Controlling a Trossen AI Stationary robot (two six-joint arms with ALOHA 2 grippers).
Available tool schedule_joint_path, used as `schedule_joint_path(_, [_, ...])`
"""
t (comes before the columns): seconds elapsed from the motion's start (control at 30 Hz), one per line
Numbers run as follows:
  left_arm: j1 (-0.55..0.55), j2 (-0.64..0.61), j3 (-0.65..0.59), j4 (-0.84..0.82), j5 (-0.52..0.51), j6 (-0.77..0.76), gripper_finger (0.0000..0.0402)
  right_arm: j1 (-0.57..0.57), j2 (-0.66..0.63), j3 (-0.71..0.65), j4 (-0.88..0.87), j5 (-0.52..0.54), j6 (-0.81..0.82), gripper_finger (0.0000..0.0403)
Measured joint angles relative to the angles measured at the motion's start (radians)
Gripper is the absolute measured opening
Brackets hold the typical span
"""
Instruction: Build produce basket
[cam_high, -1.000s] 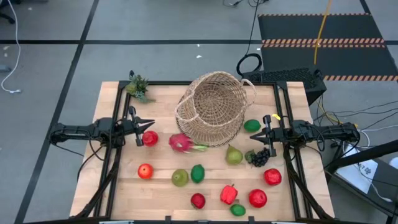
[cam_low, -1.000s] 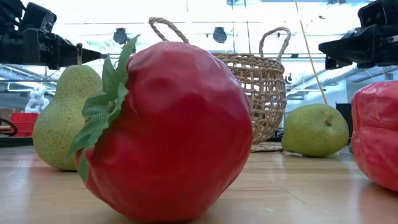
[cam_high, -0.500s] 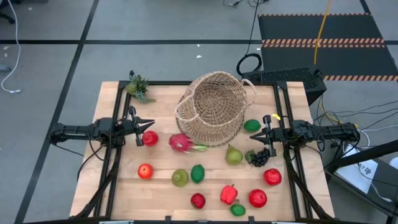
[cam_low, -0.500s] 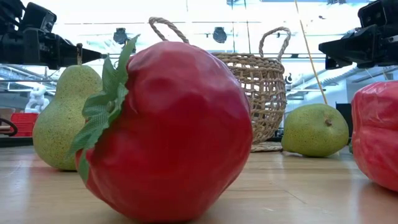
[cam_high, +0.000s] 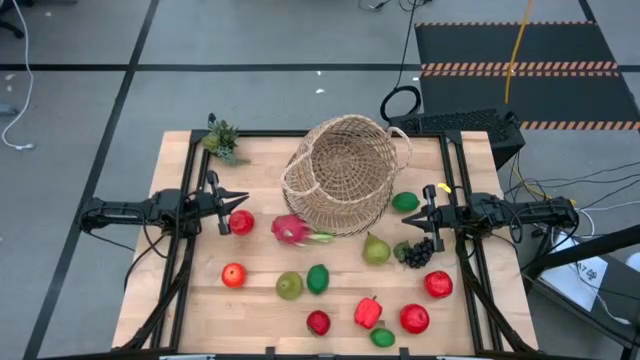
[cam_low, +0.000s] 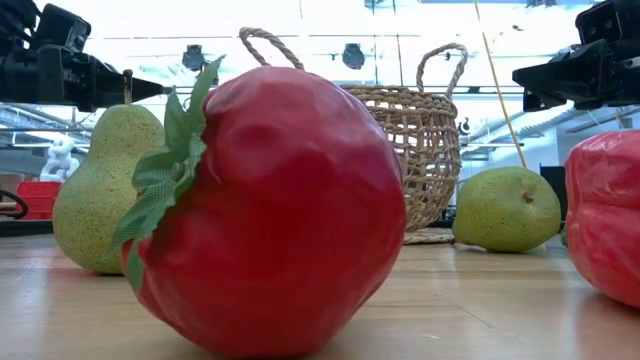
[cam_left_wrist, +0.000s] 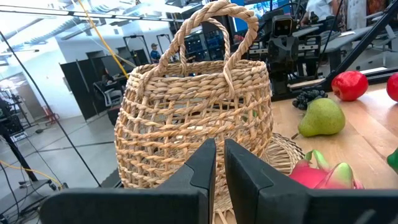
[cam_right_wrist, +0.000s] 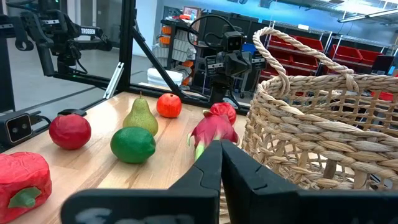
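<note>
The woven basket (cam_high: 345, 172) stands upright on its base at the table's far middle, handles up (cam_left_wrist: 211, 37). The produce lies loose on the wood around its near side: a pink dragonfruit (cam_high: 292, 230), a pear (cam_high: 376, 249), dark grapes (cam_high: 418, 252), limes (cam_high: 318, 278), a red pepper (cam_high: 368, 312) and red apples (cam_high: 414, 319). My left gripper (cam_high: 238, 200) hangs shut at the left edge, level, just above a red fruit (cam_high: 241, 222). My right gripper (cam_high: 427, 210) hangs shut at the right edge, level, above the grapes. Both point at the basket (cam_right_wrist: 323, 124) and hold nothing.
A small green spiky plant (cam_high: 222, 140) sits at the far left corner. Black frame rails (cam_high: 186, 250) run along both table sides. In the low view a big red fruit (cam_low: 270, 210) stands close to the near edge, two pears farther back.
</note>
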Motion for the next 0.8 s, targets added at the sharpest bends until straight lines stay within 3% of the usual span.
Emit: schedule_joint_path(0.8, [0.0, 0.0, 0.0, 0.003, 0.0, 0.019, 0.0037, 0.0, 0.0, 0.0, 0.0, 0.0, 0.0, 0.0])
